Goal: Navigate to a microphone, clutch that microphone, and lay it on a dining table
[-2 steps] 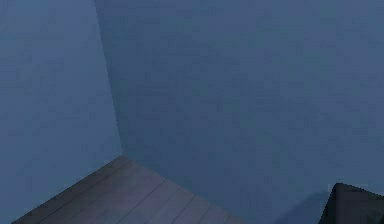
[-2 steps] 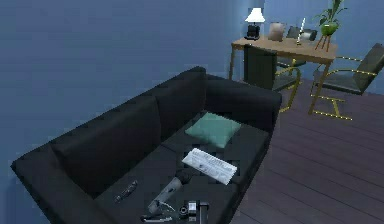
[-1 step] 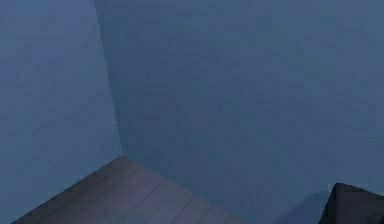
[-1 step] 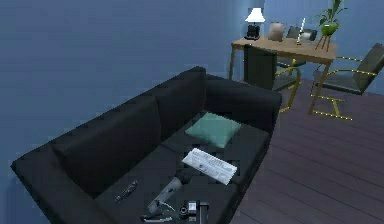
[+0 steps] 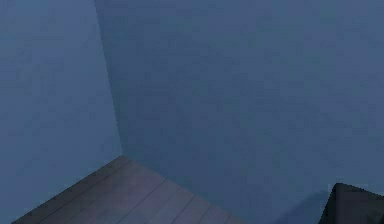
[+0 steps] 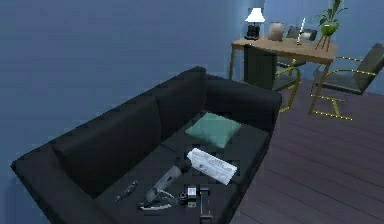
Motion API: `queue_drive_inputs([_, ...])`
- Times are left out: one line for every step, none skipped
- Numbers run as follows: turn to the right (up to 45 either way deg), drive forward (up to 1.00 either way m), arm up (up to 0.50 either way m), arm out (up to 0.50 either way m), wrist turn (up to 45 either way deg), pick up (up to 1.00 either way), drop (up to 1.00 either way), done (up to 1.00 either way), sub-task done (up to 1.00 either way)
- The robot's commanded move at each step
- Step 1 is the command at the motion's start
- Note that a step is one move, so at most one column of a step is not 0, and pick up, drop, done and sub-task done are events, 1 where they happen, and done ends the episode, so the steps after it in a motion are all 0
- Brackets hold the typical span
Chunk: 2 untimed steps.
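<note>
Arm side view — microphone (image 6: 166, 181) near claw (image 6: 157, 204)

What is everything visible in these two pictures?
Black cushioned sofa: one, black, arm side view's middle.
Teal square cushion: one, teal, on the sofa seat.
White flat paper-like item: one, white, beside that cushion.
Grey microphone-shaped object: one, grey, on the seat.
Brown wooden table: one, brown, upper right, bearing white lamp, green plant.
Metal-framed chairs: two, yellowish, by the table.
Blue walls: two, blue, forward view's corner.
Robot's dark arm: one, bottom edge; gripper beside it, cannot tell whether it holds anything.
</note>
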Motion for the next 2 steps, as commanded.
queue_drive_inputs([0.0, 0.0, 0.5, 0.0, 0.0, 0.0, 0.0, 0.0, 0.0])
queue_drive_inputs([0.0, 0.0, 0.06, 0.0, 0.0, 0.0, 0.0, 0.0, 0.0])
